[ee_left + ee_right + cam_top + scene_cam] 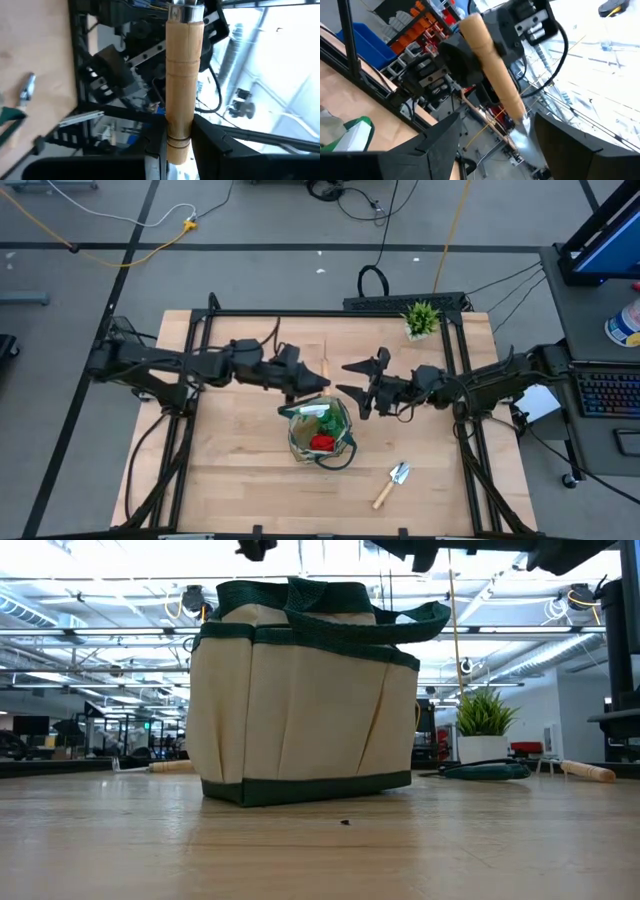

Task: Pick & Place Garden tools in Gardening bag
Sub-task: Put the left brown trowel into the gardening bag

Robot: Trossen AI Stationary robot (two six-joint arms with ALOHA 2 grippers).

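Gardening bag [320, 432]: beige fabric, dark green trim and loop handles, upright near the middle of the table [240, 480]. Red glove [322, 443] and a green-white item [312, 415] visible inside from above. In the low view [300, 705], handles flopped over the rim.

Trowel on table [392, 484]: wooden handle, metal blade, lying flat toward the front right, well apart from the bag.

Held trowel [182, 75]: wooden handle clamped in the left hand [300, 380], fingers closed narrow on the handle's end, metal ferrule at the far end of the handle. Same tool seen from the right wrist [492, 65], handle slanting down to a metal blade. Raised above the table, just behind the middle of the bag's rear rim.

Right hand [362, 388]: fingers spread wide, holding nothing, raised above the table just beside the bag's right rear, facing the left hand.

Potted plant [421, 319]: small, green, white pot, at the table's rear right corner; also in the low view [483, 725], beyond the bag.

Low view, further: dark green object [485, 771] flat on the table near the plant, kind not clear; wooden handle end [588, 771] at the right.
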